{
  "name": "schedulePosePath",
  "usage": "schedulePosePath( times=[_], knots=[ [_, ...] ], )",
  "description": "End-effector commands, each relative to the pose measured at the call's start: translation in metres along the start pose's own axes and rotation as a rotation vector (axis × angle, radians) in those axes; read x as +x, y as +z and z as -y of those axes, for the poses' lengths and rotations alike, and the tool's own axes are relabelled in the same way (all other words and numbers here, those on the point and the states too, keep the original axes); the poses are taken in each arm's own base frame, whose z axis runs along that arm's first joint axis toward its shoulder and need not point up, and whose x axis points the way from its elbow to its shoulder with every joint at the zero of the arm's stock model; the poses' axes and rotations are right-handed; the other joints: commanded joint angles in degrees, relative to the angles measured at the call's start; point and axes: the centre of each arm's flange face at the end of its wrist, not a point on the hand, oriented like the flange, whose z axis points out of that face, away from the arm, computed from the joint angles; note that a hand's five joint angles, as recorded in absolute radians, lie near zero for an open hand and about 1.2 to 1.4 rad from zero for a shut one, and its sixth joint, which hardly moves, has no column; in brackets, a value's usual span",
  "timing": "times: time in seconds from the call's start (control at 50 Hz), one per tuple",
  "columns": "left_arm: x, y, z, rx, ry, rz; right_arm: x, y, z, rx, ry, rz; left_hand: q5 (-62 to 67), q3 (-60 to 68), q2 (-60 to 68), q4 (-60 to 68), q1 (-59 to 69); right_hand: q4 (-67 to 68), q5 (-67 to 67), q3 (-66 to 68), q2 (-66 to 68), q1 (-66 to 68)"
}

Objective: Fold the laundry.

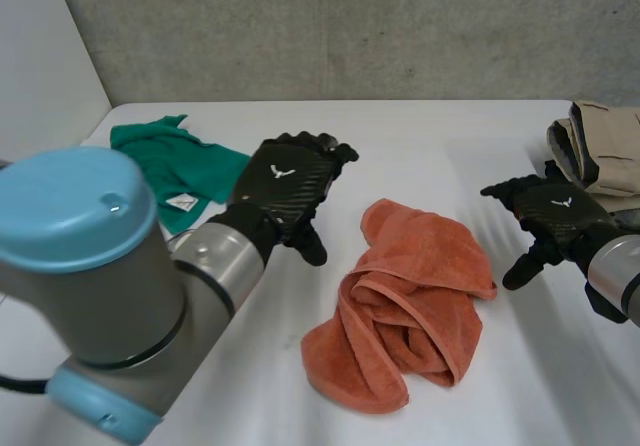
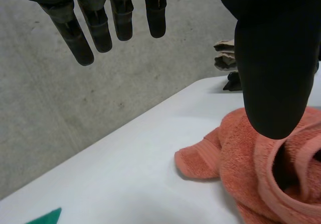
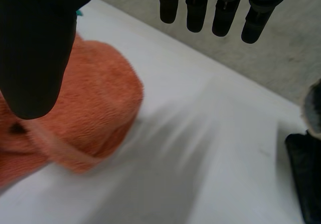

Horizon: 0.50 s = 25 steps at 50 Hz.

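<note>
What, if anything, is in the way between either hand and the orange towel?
Nothing visible. Only bare table separates the open left hand and open right hand from the crumpled orange towel between them. The green cloth and beige stack lie outside those paths.

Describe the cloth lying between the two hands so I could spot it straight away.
Start at the white table. Near its middle, between the left hand and the right hand, lies a crumpled towel. It alone is orange and fluffy; the green cloth lies far left, the beige stack far right.
</note>
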Motion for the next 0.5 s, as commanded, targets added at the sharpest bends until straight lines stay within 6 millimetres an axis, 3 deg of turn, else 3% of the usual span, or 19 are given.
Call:
schedulePosePath(
  times=[0.02, 0.14, 0.36, 0.5],
  knots=[
    [0.001, -0.016, -0.020, -0.097, -0.140, -0.001, -0.007, -0.002, 0.005, -0.003, -0.033, 0.078, 1.63, 0.81, 1.17, 1.36, 0.42, -1.30, -1.64, -1.23, -1.29, -2.14],
    [0.005, -0.011, -0.040, -0.171, -0.214, -0.002, -0.018, 0.003, -0.006, -0.003, -0.134, 0.165, 9.21, 8.38, 8.75, 8.94, 8.00, 10.82, 10.48, 10.89, 10.83, 9.98],
    [0.008, 0.023, -0.080, -0.249, -0.219, 0.057, -0.022, 0.014, -0.030, -0.058, -0.161, 0.194, 9.89, 9.06, 9.43, 9.61, 8.67, 14.02, 13.68, 14.09, 14.03, 13.19],
    [0.016, 0.031, -0.098, -0.289, -0.309, 0.035, -0.023, 0.029, -0.031, 0.032, -0.204, 0.146, 11.74, 10.91, 11.28, 11.47, 10.52, 39.59, 39.25, 39.66, 39.60, 38.75]
  ],
)
